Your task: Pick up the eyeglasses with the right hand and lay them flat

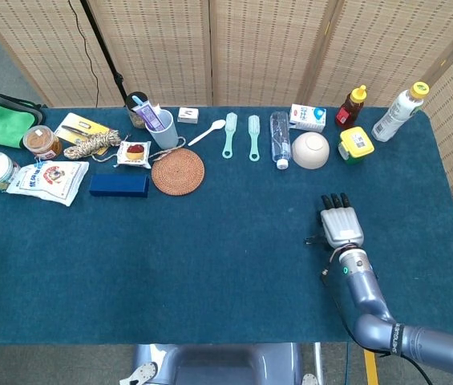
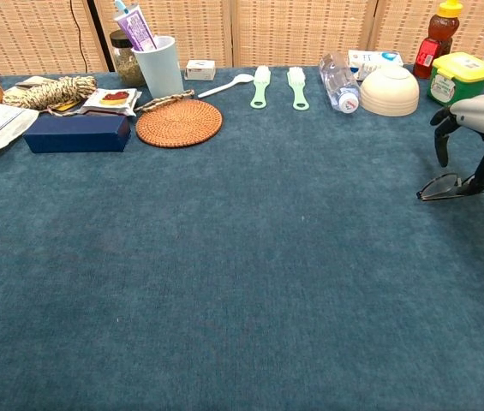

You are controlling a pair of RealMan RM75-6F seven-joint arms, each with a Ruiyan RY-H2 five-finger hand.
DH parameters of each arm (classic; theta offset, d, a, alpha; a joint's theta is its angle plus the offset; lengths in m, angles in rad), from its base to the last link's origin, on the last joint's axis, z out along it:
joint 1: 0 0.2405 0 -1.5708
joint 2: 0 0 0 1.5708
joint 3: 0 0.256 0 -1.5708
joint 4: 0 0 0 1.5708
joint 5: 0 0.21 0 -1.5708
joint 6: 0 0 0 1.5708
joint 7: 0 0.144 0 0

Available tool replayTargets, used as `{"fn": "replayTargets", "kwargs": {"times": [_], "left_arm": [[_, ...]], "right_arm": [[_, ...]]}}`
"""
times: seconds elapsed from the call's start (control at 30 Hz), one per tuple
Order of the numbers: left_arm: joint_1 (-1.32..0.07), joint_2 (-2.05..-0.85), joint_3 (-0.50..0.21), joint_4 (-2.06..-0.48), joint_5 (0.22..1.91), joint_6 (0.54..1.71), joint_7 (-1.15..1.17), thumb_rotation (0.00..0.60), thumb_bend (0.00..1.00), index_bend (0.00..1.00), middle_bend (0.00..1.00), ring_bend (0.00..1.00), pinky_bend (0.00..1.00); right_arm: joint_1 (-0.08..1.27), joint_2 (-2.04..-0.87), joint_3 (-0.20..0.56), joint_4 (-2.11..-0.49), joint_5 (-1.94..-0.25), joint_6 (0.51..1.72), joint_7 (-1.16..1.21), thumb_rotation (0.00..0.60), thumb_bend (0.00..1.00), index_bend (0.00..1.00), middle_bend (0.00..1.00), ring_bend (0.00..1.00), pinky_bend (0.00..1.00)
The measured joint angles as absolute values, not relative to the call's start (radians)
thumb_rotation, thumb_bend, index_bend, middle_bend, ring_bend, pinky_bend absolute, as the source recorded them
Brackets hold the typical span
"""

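**Right hand over the eyeglasses on the desk**

The right hand hangs palm down above the blue desk, fingers curled downward. The eyeglasses lie directly beneath it, low against the cloth, one dark finger reaching down to the frame. Whether the hand grips them I cannot tell. Beyond the fingertips sits a white bowl.

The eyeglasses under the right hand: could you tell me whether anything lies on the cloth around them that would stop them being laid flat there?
Nothing visible does. The eyeglasses sit below the right hand on bare blue tablecloth; the nearest things, the white bowl and yellow-lidded tub, stand farther back.
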State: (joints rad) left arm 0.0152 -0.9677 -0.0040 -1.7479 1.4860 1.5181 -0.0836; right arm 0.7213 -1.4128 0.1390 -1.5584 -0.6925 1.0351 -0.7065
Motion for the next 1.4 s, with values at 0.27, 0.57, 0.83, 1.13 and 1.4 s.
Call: {"fn": "replayTargets", "kwargs": {"times": [0.27, 0.57, 0.83, 1.13, 1.4], "left_arm": [[0.016, -0.962, -0.004, -1.753, 1.49, 1.523, -0.082, 0.6, 0.34, 0.12, 0.08, 0.06, 0.0], [0.01, -0.956, -0.007, -1.773, 1.504, 1.527, -0.068, 0.6, 0.34, 0.12, 0.08, 0.06, 0.0], [0.009, -0.95, -0.006, -1.789, 1.51, 1.529, -0.055, 0.6, 0.34, 0.12, 0.08, 0.06, 0.0], [0.008, -0.949, -0.003, -1.796, 1.512, 1.527, -0.048, 0.6, 0.34, 0.12, 0.08, 0.06, 0.0], [0.011, -0.943, -0.001, -1.8, 1.513, 1.532, -0.044, 0.6, 0.34, 0.12, 0.08, 0.06, 0.0]], "right_arm": [[0.693, -1.337, 0.117, -1.593, -0.754, 1.047, -0.666, 0.6, 0.23, 0.39, 0.06, 0.0, 0.0], [0.631, -1.275, 0.072, -1.585, -0.861, 1.052, -0.564, 0.6, 0.19, 0.34, 0.03, 0.0, 0.0], [0.592, -1.2, 0.041, -1.58, -0.908, 1.03, -0.508, 0.6, 0.19, 0.35, 0.09, 0.0, 0.0], [0.593, -1.118, 0.002, -1.621, -0.839, 0.935, -0.547, 0.6, 0.19, 0.4, 0.18, 0.08, 0.03], [0.597, -1.104, -0.021, -1.628, -0.826, 0.901, -0.553, 0.6, 0.19, 0.46, 0.27, 0.17, 0.14]]}}
